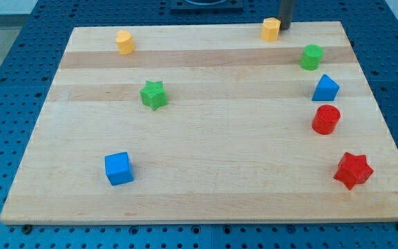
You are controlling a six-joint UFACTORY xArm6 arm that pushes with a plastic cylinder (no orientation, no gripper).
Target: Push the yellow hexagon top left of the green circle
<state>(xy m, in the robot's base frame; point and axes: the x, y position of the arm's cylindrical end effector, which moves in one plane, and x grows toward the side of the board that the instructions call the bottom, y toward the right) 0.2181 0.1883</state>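
The yellow hexagon [271, 29] sits at the board's top edge, right of centre. The green circle [311, 57] lies below and to the right of it, near the board's right side. My tip [285, 30] is at the end of the dark rod coming down from the view's top. It stands right against the hexagon's right side, above and left of the green circle.
A second yellow block [124, 41], perhaps a heart, sits at the top left. A green star [153, 94] is left of centre and a blue cube [119, 168] at the lower left. A blue triangle [325, 88], red circle [326, 120] and red star [353, 170] line the right side.
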